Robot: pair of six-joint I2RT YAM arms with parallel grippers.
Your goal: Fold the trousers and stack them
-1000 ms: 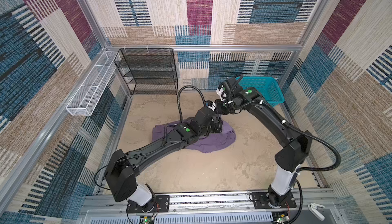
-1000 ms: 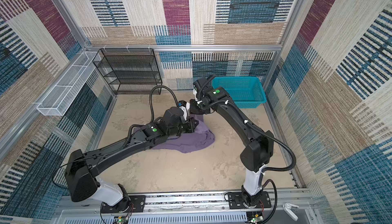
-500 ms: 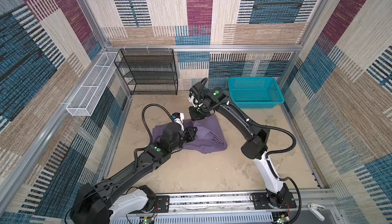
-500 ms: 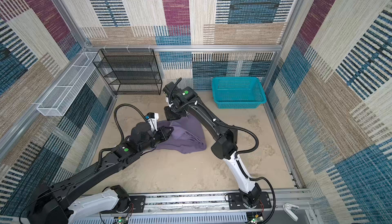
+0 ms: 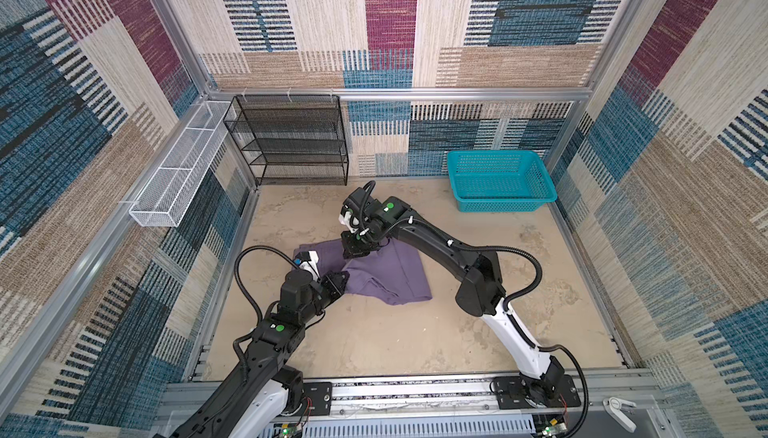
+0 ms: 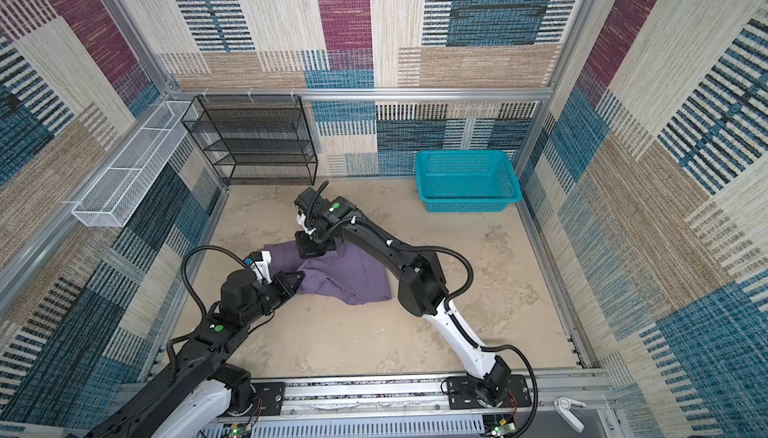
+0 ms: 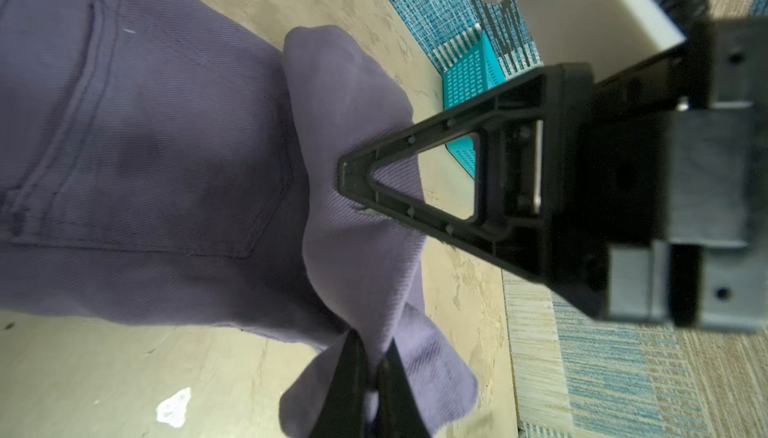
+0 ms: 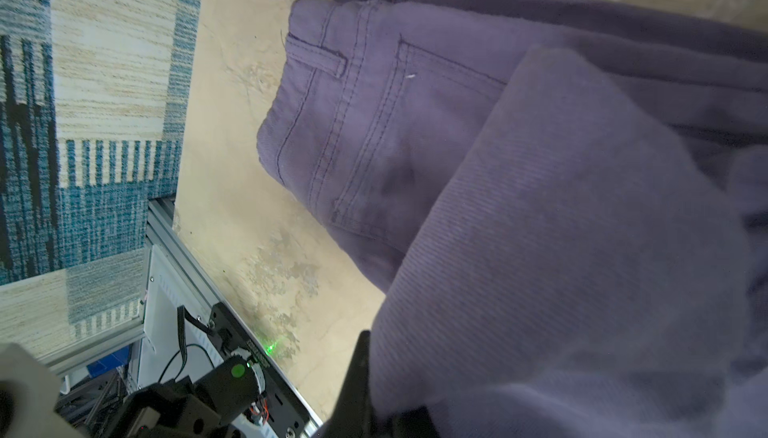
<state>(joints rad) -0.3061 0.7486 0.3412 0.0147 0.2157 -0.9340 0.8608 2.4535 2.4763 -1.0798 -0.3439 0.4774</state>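
1. The trousers (image 5: 388,276) are muted-purple twill with fine diagonal ribs. They form a rumpled, roughly 4-sided heap on the mottled sandy tabletop (image 5: 374,332), left of centre in both top views.
2. In the right wrist view the trousers (image 8: 540,207) show a waistband, 1 belt loop and a patch pocket edged with double stitching. A smoother layer of the same cloth is draped across them.
3. The left gripper (image 7: 370,373) has its black jaws pressed together on a pinched fold at the cloth's edge. In a top view the left gripper (image 6: 298,279) is at the heap's near left corner.
4. The right gripper (image 5: 353,251), a black triangular frame, is at the far edge of the heap. In the left wrist view the right gripper (image 7: 345,174) has its tips closed and buried in a raised ridge of the cloth.
5. The teal basket (image 5: 498,203), rectangular perforated plastic, stands at the far right corner, well apart from the trousers.
6. A black mesh shelf rack (image 5: 291,141) stands against the back wall. A long white wire tray (image 5: 178,174) hangs on the left rail.
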